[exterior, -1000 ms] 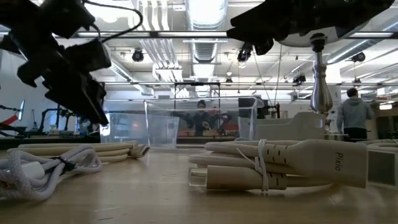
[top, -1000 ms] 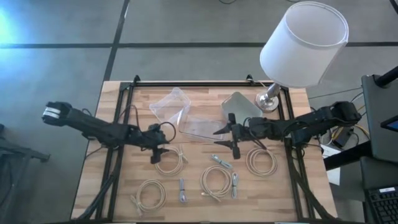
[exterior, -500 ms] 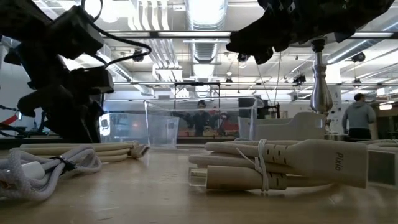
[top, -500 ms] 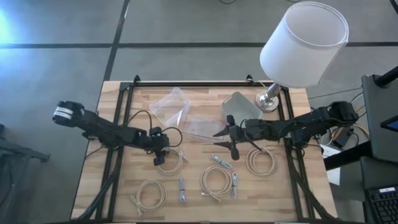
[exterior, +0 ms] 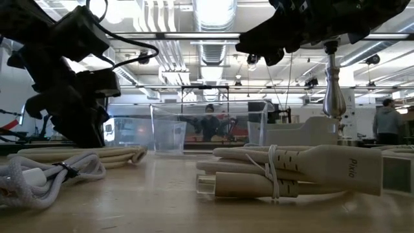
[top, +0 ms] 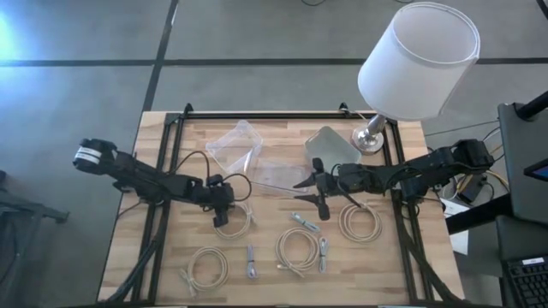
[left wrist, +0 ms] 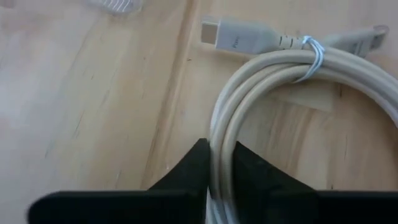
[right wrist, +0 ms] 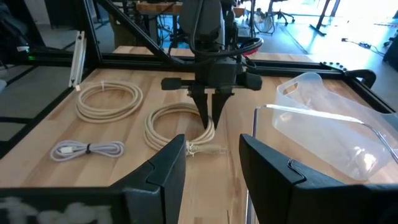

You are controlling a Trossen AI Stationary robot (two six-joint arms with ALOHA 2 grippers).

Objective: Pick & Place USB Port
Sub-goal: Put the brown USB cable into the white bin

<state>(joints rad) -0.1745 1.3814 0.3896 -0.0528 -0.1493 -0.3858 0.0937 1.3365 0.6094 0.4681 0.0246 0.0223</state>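
Cable [top: 233, 220] in a tied coil lies on the tabletop [top: 171, 274], just in front of the clear bin [top: 248, 158], and the left tool [top: 217, 214] is down on it. In the left wrist view its two dark fingers [left wrist: 196, 165] stand close on either side of the coil's strands, nearly pinched together, with the plug [left wrist: 239, 37] and a wire tie [left wrist: 311, 53] lying farther along the loop. The right tool [top: 318, 192] hovers above the tabletop beside the bin, fingers partly open and holding nothing.

The grip looks narrow and off-centre. Judging from this, the fingers may catch only some of the strands, so on lifting the coil could sag, swing or slide out. The loose plug end could snag the bin's rim on the way in. A second coil [top: 358, 222] and other bundles lie near, though well apart from this grasp
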